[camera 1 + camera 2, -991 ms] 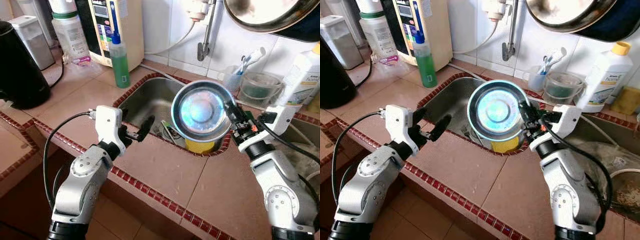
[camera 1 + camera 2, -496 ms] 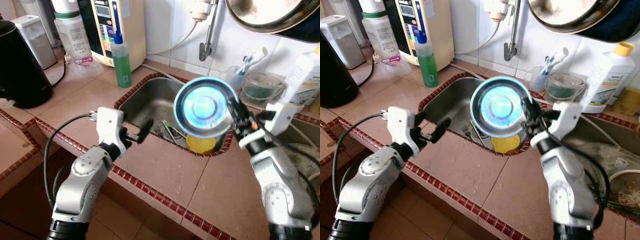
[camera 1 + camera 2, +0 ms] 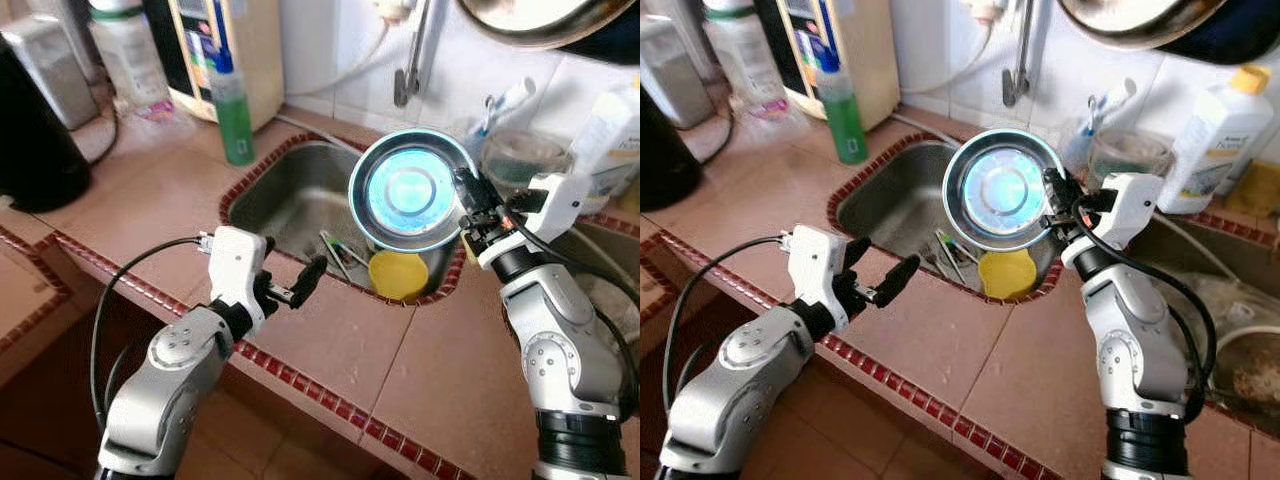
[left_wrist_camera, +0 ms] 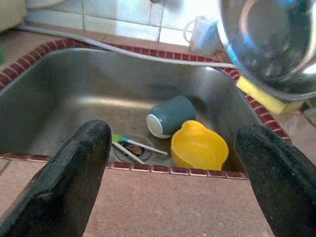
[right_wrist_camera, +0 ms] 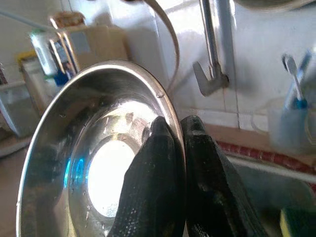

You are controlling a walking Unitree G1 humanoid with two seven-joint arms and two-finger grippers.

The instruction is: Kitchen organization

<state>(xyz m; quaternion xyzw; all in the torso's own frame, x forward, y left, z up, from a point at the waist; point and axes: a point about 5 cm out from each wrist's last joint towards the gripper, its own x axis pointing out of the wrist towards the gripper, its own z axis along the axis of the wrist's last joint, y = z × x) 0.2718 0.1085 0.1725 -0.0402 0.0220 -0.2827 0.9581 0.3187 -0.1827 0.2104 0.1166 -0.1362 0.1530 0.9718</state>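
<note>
The right gripper pinched the steel bowl by its rim, clear above the sink; the left gripper waited spread at the counter edge.

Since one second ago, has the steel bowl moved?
Yes. The steel bowl, pinched by the right gripper, moved toward the tap, uncovering the yellow cup.

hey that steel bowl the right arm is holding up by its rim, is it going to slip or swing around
Probably somewhat slippery: the steel bowl is smooth, shiny metal, and the right pincer pinches only its thin rim. Held at one edge above the sink, it may pivot or swing. It looks thin-walled, so likely light and stiff.
</note>
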